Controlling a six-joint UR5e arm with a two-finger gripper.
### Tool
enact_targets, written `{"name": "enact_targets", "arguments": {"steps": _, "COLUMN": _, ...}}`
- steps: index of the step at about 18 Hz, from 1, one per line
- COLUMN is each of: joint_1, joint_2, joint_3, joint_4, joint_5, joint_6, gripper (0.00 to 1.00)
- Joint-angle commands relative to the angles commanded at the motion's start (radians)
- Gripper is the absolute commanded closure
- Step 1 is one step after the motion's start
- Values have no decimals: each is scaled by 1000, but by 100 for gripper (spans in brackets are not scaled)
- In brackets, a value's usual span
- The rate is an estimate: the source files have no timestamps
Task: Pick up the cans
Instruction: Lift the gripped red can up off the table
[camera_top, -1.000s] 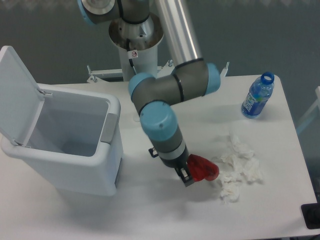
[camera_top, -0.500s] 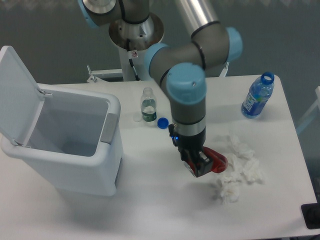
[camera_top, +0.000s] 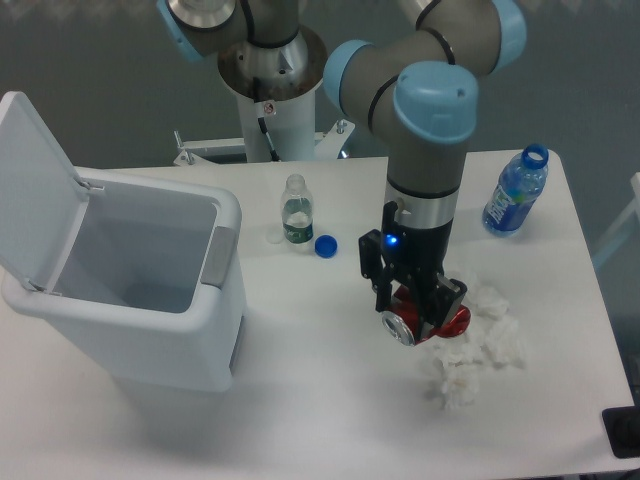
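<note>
gripper (camera_top: 418, 313): clamped on the can (camera_top: 428, 320), fingers either side of the red body; silver round end faces the camera, lower left.
change: vs 1 s ago the arm has swung right and turned more upright, wrist now pointing down at a slant; the can went with it the whole way, so the grip held.
can pos: in the gripper, just left of the tissues (camera_top: 482, 338), edge overlapping them in view. Lifted or touching the worktop (camera_top: 330, 420)? Lifted, clear of it.
meaning: grasp looks done; what's left is prob. the carry, likely to the open bin (camera_top: 130, 290) at left (a guess, task only says pick up).
risk: crushed can = uneven faces, could slip or twist if swung fast; tissues close enough to snag.
around: small clear bottle (camera_top: 295, 210) w/ blue cap (camera_top: 325, 245) beside it, between bin and arm; blue-label bottle (camera_top: 515, 192) far right, well apart.
</note>
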Motion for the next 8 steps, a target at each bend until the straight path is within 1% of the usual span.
{"name": "enact_targets", "arguments": {"steps": 4, "joint_1": 8, "joint_2": 6, "joint_3": 0, "joint_4": 0, "joint_5": -34, "joint_6": 0, "gripper": 33}}
{"name": "enact_targets", "arguments": {"steps": 8, "joint_1": 15, "joint_2": 8, "joint_3": -5, "joint_4": 0, "joint_5": -41, "joint_6": 0, "gripper": 33}}
